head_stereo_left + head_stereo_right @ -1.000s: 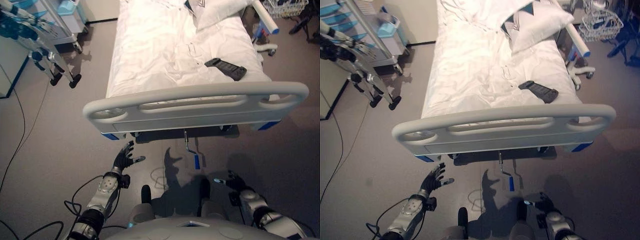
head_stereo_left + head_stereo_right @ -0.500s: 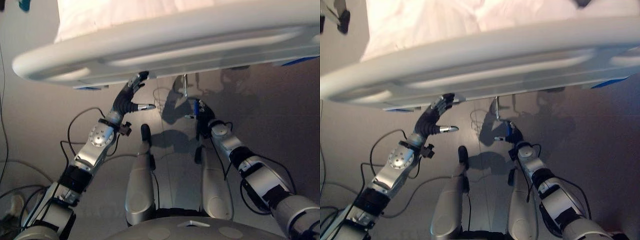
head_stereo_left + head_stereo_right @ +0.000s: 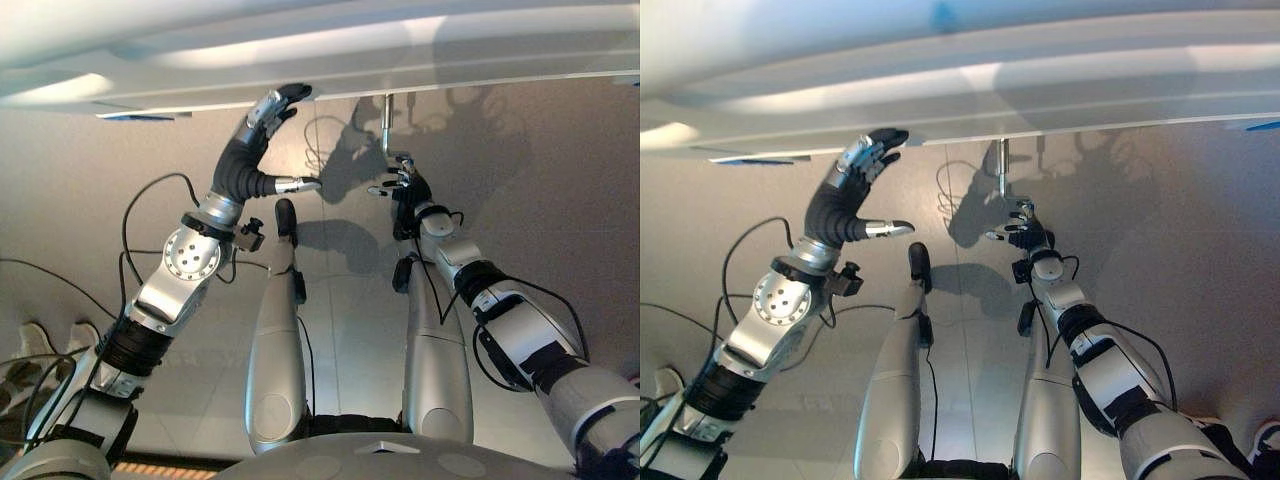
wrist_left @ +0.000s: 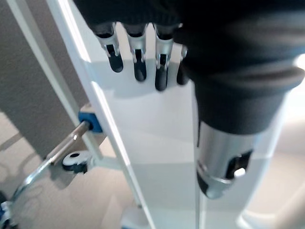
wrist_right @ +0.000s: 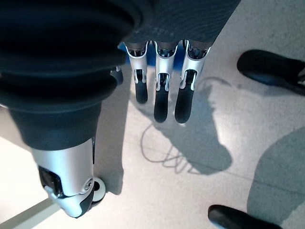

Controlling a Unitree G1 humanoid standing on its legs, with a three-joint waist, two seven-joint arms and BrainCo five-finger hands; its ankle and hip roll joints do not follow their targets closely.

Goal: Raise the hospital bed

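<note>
The white footboard (image 3: 400,50) of the hospital bed spans the top of the eye views. A thin metal crank rod (image 3: 385,125) hangs down from under it. My right hand (image 3: 408,190) is at the rod's lower end, open, fingers (image 5: 159,102) straight and thumb spread. The crank's blue grip (image 5: 151,46) shows just behind the finger bases. My left hand (image 3: 245,165) is raised and open. Its straight fingers (image 4: 136,52) lie against the footboard's lower edge, left of the crank.
Grey floor lies under the bed. A small bed caster (image 4: 74,160) sits by the frame near the crank rod. A person's light shoes (image 3: 35,345) stand at the far lower left.
The camera has moved closer to the footboard. Both arms have reached forward: the left hand to the footboard's edge, the right hand to the crank.
</note>
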